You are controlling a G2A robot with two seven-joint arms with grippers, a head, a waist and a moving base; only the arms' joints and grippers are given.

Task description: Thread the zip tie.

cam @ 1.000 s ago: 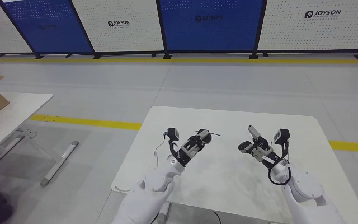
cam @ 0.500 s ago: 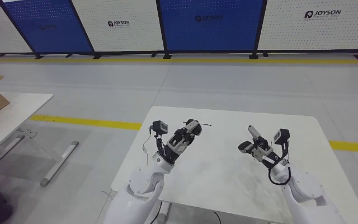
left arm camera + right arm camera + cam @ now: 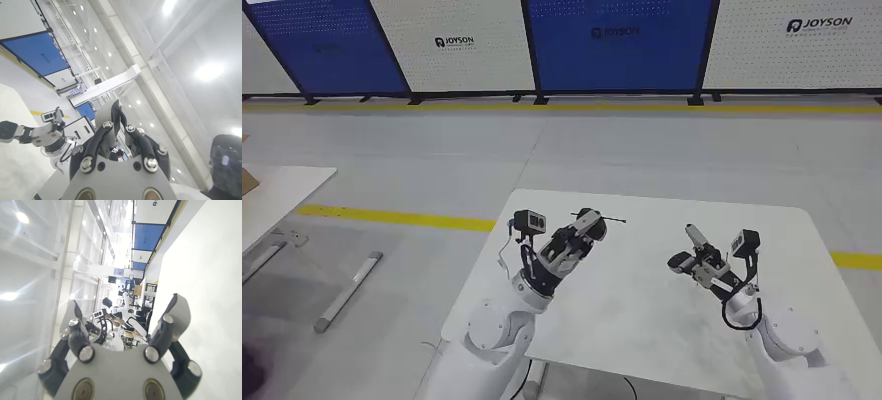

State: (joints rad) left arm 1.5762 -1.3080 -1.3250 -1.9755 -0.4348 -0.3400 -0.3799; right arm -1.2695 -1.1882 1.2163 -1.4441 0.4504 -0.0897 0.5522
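Note:
The zip tie (image 3: 614, 219) is a thin black strip sticking out sideways from my left gripper (image 3: 590, 220), which is shut on it above the table's far left part. In the left wrist view the left gripper (image 3: 117, 111) has its black pads pressed together and points up toward the ceiling. My right gripper (image 3: 683, 248) hangs above the right half of the table, well apart from the tie. In the right wrist view the right gripper (image 3: 126, 308) is open with nothing between its fingers (image 3: 178, 306).
The white table (image 3: 642, 330) carries no other objects. Grey floor with a yellow line (image 3: 392, 216) lies beyond its far edge, and a second white table (image 3: 272, 195) stands at the far left. The right arm (image 3: 49, 132) appears across the table in the left wrist view.
My left gripper has carried the zip tie upward and a little sideways, and is still moving. The right arm has stayed still.

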